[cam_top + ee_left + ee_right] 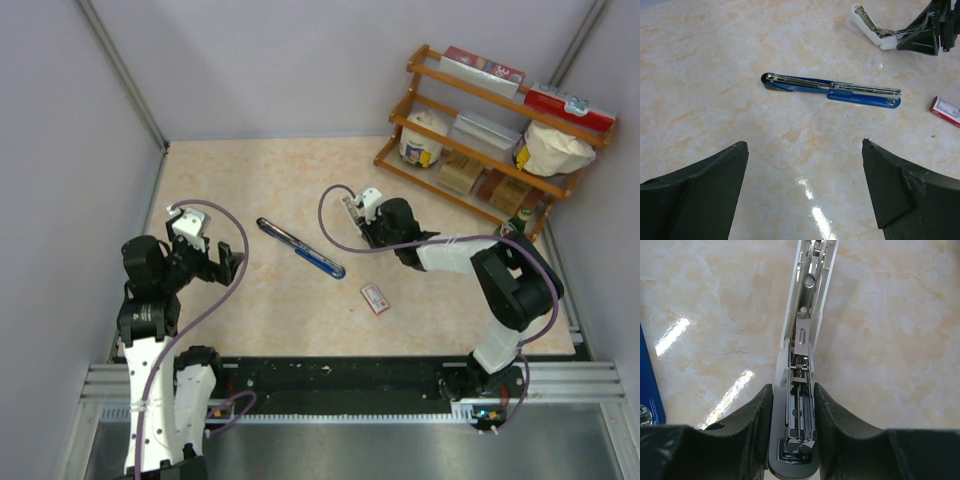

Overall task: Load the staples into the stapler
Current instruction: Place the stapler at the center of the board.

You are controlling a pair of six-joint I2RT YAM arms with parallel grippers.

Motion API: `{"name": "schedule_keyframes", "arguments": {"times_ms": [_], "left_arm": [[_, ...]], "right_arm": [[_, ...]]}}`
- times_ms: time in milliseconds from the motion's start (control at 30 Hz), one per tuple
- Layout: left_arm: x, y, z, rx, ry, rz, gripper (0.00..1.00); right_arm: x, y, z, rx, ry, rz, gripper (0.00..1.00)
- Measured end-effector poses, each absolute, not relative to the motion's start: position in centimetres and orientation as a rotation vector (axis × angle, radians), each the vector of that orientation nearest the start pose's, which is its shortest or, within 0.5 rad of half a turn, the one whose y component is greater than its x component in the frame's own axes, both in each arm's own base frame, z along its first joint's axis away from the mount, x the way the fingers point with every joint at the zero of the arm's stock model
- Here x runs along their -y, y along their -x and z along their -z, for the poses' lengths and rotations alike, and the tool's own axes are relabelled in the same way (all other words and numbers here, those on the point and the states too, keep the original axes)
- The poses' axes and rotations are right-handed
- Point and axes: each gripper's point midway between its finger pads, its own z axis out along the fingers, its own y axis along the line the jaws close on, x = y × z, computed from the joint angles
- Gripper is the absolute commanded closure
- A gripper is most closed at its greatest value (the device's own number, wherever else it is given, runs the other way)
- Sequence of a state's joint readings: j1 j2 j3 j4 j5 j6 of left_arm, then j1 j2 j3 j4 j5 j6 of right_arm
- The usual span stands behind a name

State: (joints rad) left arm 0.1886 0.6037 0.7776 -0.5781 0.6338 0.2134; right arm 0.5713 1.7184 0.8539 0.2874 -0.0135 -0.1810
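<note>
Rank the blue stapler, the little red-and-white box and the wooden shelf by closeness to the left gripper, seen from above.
1. The blue stapler, mid-table, just right of the left gripper.
2. The red-and-white box, farther right, nearer the front edge.
3. The wooden shelf, back right corner.

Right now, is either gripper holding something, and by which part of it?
The right gripper holds the white stapler, which is opened, clamped by its two sides on the grey-tipped half. The left gripper is open and holds nothing.
</note>
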Motion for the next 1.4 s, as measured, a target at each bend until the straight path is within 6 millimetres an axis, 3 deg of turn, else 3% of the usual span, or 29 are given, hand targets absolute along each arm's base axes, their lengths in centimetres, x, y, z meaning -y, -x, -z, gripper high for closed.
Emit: {"name": "schedule_keyframes", "arguments": {"times_ms": [267,600,1400], "left_arm": [[5.40,-23.36,-24.16,-1.854,-0.429,0.350,0.01],[5.39,-23.33,-24.26,-1.850,-0.429,0.348,0.01],[5.39,-23.34,-24.19,-1.851,-0.429,0.348,0.01]], "right_arm": [[-23.99,-38.04,-5.67,-2.016,0.807,-0.236,0.88],[-24.09,-38.05,-5.70,-2.036,0.817,-0.233,0.85],[-24.27,-37.83,-5.35,-2.088,0.830,-0.222,0.61]]}}
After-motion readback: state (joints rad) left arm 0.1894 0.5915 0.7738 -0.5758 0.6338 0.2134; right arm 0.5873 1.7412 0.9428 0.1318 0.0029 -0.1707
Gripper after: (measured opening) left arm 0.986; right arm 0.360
